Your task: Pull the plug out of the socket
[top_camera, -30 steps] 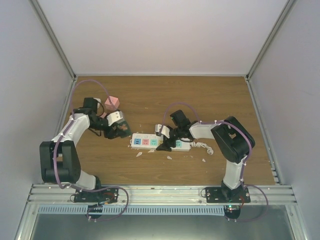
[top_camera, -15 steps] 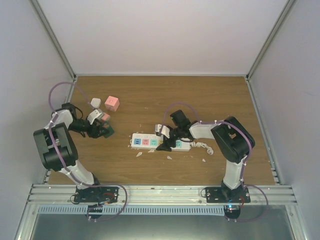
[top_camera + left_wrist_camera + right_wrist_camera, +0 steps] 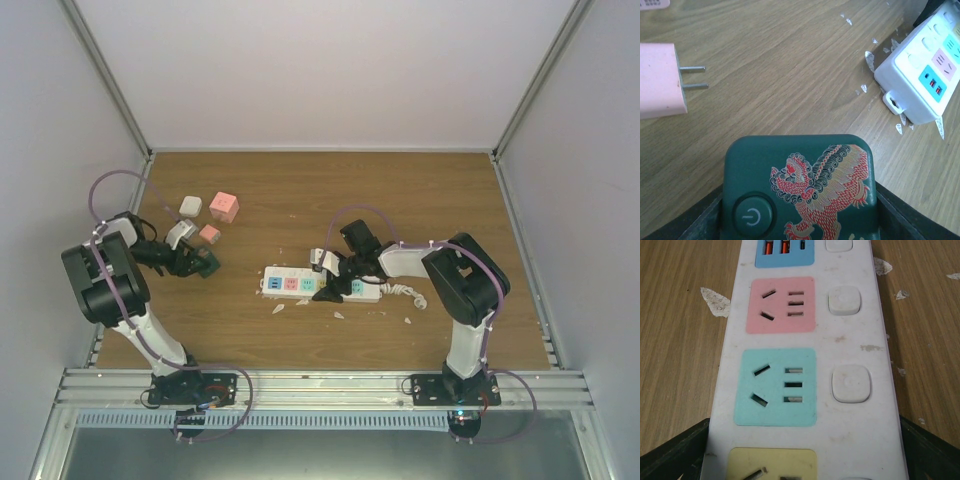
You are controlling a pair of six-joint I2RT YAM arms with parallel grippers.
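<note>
The socket (image 3: 290, 283), a long white power strip with blue, pink, green and yellow outlets, lies on the wooden table at the middle. Its visible outlets are empty in the right wrist view (image 3: 850, 345). My right gripper (image 3: 335, 287) is shut across the strip, its fingers (image 3: 675, 452) on both long sides. My left gripper (image 3: 203, 263) is at the left, well apart from the strip. It is shut on a dark green plug block (image 3: 800, 170) with a red lion print and a power button. The strip's blue end shows in the left wrist view (image 3: 920, 80).
A pink adapter (image 3: 660, 80) with two prongs lies beside the green plug (image 3: 209, 234). A larger pink cube (image 3: 224, 207) and a white adapter (image 3: 190, 206) lie behind it. The strip's cord (image 3: 405, 293) is coiled at its right end. White chips (image 3: 278, 308) lie around the strip.
My left gripper has moved left, away from the strip's left end, carrying the green plug. The right gripper and the strip have not moved.
</note>
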